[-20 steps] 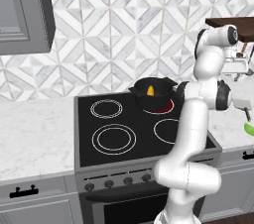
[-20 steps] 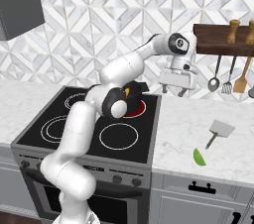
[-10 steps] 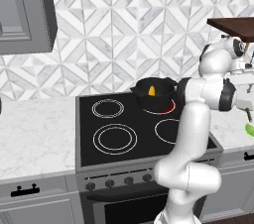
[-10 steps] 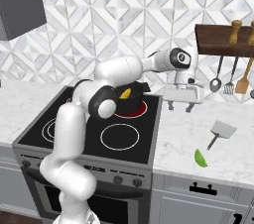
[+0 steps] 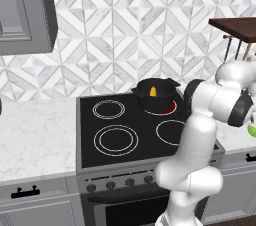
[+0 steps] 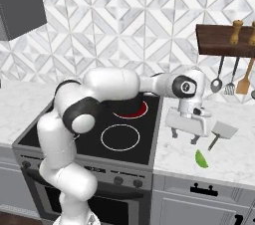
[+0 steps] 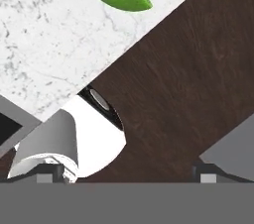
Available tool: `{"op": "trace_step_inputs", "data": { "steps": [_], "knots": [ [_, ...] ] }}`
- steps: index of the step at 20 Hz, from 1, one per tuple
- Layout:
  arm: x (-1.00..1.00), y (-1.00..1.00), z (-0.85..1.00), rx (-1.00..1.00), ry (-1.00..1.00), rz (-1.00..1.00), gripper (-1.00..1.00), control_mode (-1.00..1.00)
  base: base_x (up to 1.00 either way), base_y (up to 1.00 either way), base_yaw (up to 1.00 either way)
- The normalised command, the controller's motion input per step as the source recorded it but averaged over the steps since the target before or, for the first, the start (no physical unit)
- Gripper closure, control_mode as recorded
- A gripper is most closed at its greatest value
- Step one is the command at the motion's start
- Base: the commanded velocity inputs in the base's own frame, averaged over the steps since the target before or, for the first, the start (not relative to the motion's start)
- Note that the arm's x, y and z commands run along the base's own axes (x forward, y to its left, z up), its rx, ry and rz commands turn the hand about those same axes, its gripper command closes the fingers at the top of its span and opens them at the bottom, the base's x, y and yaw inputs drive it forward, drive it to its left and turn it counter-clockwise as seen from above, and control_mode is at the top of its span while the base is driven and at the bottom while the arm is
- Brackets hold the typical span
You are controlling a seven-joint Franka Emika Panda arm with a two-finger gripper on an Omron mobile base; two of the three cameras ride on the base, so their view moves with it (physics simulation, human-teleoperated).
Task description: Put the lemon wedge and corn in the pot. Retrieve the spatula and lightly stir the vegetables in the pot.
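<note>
- Now the gripper (image 6: 183, 136) hangs wide open and empty over the worktop (image 6: 234, 154) right of the stove.
- The green wedge (image 6: 201, 159) lies just beside it, toward the worktop's front edge, long axis slanting front-right.
- One spatula (image 6: 221, 132) rests near the gripper's right, handle pointing toward the front edge.
- One pot (image 5: 155, 92) sits on the stove's back right burner, one yellow piece (image 5: 153, 91) inside.

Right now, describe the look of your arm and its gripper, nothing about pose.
The arm is glossy white, built of rounded tube-like segments with dark grey joint bands. The gripper is a boxy white block carrying two short dark fingers. No cables are visible; a small round logo marks the dark wrist cap.
</note>
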Motion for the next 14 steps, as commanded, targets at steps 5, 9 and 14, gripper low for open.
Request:
{"op": "trace_step_inputs", "data": {
  "steps": [5,9,14],
  "knots": [
    [-0.85,-0.01,-0.02,-0.01,-0.28,0.0,-1.0,-1.0,0.0,0.0,0.0],
    [-0.13,-0.03,-0.26,0.0,-0.12,0.0,-1.0,-1.0,0.0,0.0,0.0],
    [0.31,-0.37,-0.37,0.0,-0.08,0.05,-1.0,-1.0,0.0,0.0,0.0]
  ]
}}
